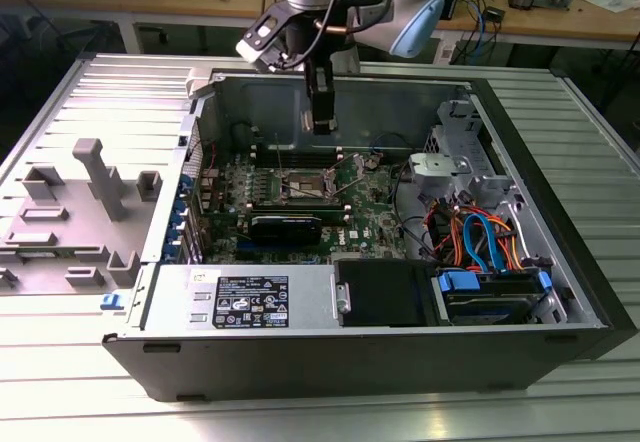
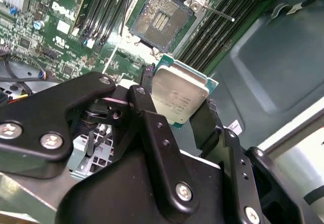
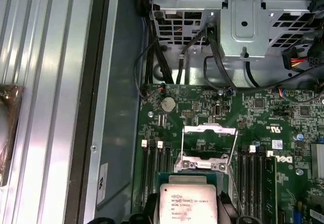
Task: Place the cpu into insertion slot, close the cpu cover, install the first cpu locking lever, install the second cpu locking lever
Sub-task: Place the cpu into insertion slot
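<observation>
My gripper (image 2: 177, 105) is shut on the cpu (image 2: 179, 98), a flat square chip with a dull silver top, pinched at two opposite edges by black fingers (image 2: 144, 102). In the exterior view the gripper (image 1: 320, 122) hangs inside the open computer case, above the motherboard. The insertion slot (image 2: 161, 19) lies open on the green board below the chip, its dark centre bare, and shows as the insertion slot (image 1: 305, 184) in the exterior view. In the first wrist view the cpu (image 3: 188, 203) covers most of the socket. The cpu cover (image 3: 210, 129) stands swung open to the right of it in the exterior view. A thin locking lever (image 2: 217, 12) sticks out free.
Long memory slots (image 2: 217, 26) flank the socket on both sides. A black heatsink block (image 1: 285, 227) sits in front of it. A drive cage (image 1: 450, 172) and coloured cables (image 1: 480, 237) fill the exterior view's right. A grey fixture (image 1: 90, 192) stands outside the case.
</observation>
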You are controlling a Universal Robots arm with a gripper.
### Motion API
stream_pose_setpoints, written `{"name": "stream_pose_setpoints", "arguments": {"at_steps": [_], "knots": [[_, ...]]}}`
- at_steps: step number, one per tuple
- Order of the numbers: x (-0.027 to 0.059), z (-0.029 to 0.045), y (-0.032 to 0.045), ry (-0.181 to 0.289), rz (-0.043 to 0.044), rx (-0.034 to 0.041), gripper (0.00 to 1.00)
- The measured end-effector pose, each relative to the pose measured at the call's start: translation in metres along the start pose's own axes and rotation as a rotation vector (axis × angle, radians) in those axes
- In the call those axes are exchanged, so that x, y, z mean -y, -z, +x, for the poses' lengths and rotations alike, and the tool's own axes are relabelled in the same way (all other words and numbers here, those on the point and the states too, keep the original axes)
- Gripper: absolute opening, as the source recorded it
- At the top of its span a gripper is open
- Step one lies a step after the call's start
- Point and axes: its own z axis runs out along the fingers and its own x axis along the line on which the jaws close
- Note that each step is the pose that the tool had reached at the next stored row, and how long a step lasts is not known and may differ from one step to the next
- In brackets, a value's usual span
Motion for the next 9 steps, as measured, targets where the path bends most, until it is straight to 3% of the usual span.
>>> {"name": "stream_pose_setpoints", "arguments": {"at_steps": [9], "knots": [[0.0114, 0.0001, -0.0121, -0.014, -0.0022, 0.0014, 0.55]]}}
